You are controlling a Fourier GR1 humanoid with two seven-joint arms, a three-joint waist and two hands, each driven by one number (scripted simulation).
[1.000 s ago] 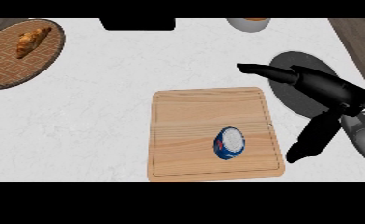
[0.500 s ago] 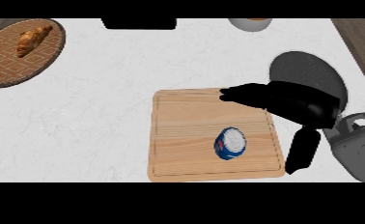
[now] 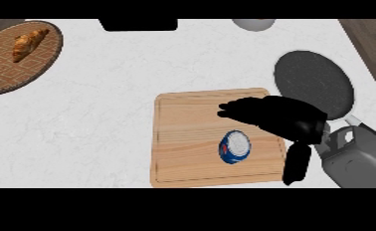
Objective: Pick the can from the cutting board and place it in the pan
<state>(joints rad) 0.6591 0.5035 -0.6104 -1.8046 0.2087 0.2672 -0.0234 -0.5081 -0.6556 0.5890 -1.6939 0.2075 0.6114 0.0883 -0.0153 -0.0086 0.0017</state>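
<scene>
A blue and white can [image 3: 234, 147] stands upright on the wooden cutting board [image 3: 187, 140], right of the board's middle. My right hand [image 3: 275, 116] hovers over the board just above and to the right of the can, fingers stretched toward the left and the thumb hanging down by the board's right edge. Nothing is in its grasp. The dark round pan [image 3: 313, 81] sits to the right of the board, partly behind my forearm [image 3: 351, 150]. My left hand does not show.
A wicker plate [image 3: 22, 68] with a croissant [image 3: 29, 45] sits at the far left. A black object [image 3: 139, 24] and a grey bowl [image 3: 254, 24] stand at the counter's back edge. White counter [image 3: 103, 120] lies left of the board.
My right hand has moved left from beside the pan to over the board, ending close above the can. The can has not moved.
</scene>
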